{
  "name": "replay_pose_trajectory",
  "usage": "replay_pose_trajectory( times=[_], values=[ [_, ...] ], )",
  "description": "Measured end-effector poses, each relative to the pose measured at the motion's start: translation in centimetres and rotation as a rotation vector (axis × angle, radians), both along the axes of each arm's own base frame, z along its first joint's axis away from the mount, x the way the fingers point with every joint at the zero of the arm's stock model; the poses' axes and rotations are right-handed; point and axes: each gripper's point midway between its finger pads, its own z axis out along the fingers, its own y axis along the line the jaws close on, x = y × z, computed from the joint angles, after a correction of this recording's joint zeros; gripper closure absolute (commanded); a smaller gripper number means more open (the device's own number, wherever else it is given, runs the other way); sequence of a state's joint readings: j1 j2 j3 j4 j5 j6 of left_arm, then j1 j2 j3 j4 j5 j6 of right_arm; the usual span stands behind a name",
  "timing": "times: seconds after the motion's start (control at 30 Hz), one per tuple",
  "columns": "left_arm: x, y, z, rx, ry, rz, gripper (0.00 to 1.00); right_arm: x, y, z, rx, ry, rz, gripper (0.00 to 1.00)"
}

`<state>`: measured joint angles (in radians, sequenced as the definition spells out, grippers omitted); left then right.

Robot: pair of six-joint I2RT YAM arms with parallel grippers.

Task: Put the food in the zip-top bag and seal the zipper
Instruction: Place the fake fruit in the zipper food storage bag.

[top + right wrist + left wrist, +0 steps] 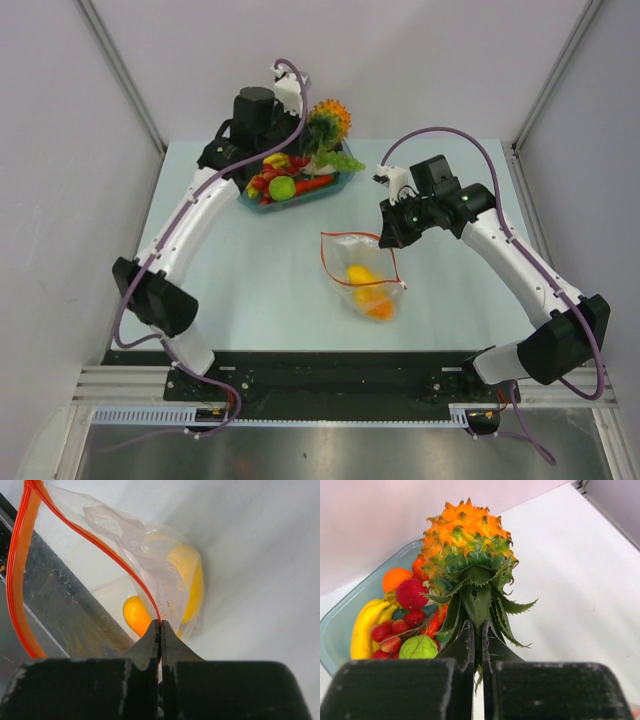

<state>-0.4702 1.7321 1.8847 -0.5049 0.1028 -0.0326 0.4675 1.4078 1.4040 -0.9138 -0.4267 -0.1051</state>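
The left fingers (468, 634) are almost fully closed, with only a thin slit between them. They grip the green leaves at the base of the pineapple (465, 550). The orange, spiky fruit points away from the wrist. In the top view the pineapple (329, 121) sits at the 1 o'clock end of the tray (258, 206). Whether it touches anything in the tray cannot be told.

The blue-green tray lies at about 11 o'clock on the tabletop (250, 290). It holds a banana (362, 630), a cluster of red berries (395, 629), a round green piece (418, 647) and an orange ball (395, 578).

The bag (345, 258) stands puffed open near the middle of the tabletop, at 5 o'clock from the tray and well apart from it. Its zipper (20, 580) is unsealed. The two red-orange strips spread into a wide loop, so the mouth gapes toward 12 o'clock.

The right fingers (156, 632) are pressed tight together with no gap. They pinch the clear film where one red strip runs down to their tips. In the top view this grip is on the bag's 2 o'clock side.

Inside the bag, toward its 5 o'clock end, are a yellow piece (360, 273) and an orange piece (379, 307). They lie close together, and the yellow one is nearer the mouth.
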Motion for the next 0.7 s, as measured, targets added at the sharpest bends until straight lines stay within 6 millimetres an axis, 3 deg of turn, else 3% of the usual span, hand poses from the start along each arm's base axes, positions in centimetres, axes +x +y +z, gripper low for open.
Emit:
replay_pose_trajectory(
  times=[0.13, 0.33, 0.57, 0.7],
  values=[
    [-2.2, 1.2, 2.7, 0.004, -0.062, -0.017, 1.00, 0.0, 0.1, 0.0, 0.001, -0.001, 0.002, 1.00],
    [-6.3, 2.4, 3.9, 0.036, -0.107, -0.106, 1.00, 0.0, 0.1, 0.0, 0.000, -0.001, 0.002, 1.00],
    [-16.8, 3.1, 3.8, 0.060, -0.098, -0.407, 1.00, 0.0, 0.8, 0.7, 0.019, -0.007, 0.011, 1.00],
    [-23.0, 4.5, 3.8, 0.140, -0.149, -0.594, 1.00, -0.8, 1.8, 0.9, 0.030, -0.002, 0.042, 1.00]
  ],
)
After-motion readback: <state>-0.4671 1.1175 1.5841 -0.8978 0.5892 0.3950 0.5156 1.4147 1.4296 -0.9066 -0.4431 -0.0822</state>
